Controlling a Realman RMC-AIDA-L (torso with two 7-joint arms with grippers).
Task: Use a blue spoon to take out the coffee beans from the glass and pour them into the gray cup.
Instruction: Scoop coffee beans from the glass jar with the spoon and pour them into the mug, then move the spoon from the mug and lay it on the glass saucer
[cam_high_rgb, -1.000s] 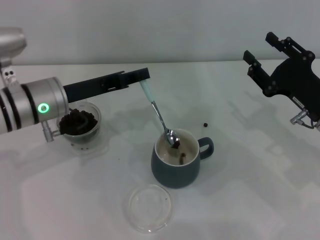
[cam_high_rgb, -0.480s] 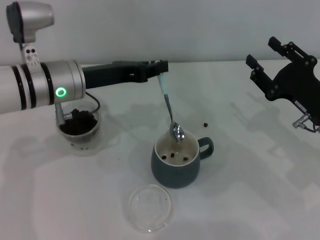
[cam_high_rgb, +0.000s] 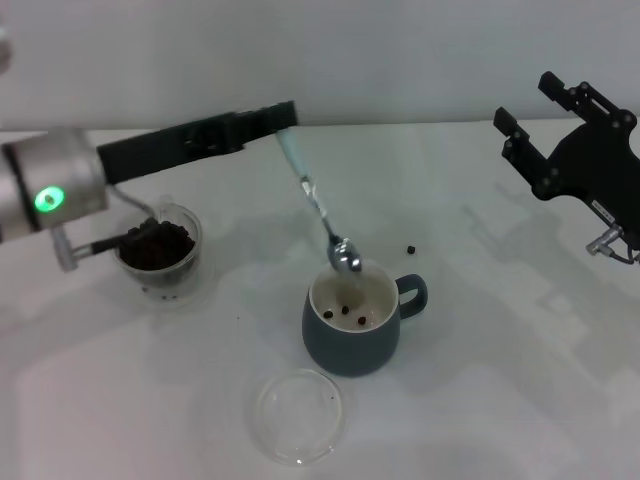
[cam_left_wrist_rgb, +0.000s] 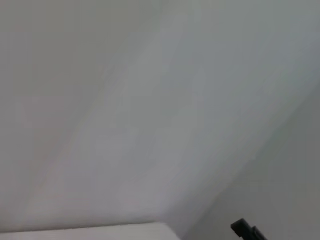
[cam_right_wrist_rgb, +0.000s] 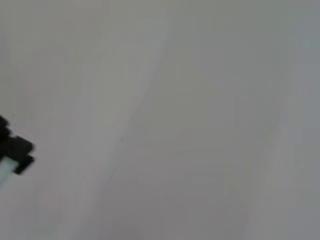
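Note:
In the head view my left gripper (cam_high_rgb: 283, 117) is shut on the pale handle of the blue spoon (cam_high_rgb: 318, 214). The spoon slants down and its silver bowl hangs just above the far rim of the gray cup (cam_high_rgb: 352, 338), with no beans seen in it. A few coffee beans (cam_high_rgb: 346, 314) lie inside the cup. The glass (cam_high_rgb: 160, 250) stands at the left, holding a heap of beans, under my left arm. My right gripper (cam_high_rgb: 545, 118) is raised at the far right, open and empty.
A flat clear round dish (cam_high_rgb: 299, 415) lies in front of the cup. One loose bean (cam_high_rgb: 411, 249) lies on the white table behind the cup. The wrist views show only blank surface, black gripper tips and a bit of the pale spoon handle.
The spoon tipped its beans into the cup, then the left arm swung higher and back left, and the spoon's bowl lifted slightly above the rim. The right arm stayed put.

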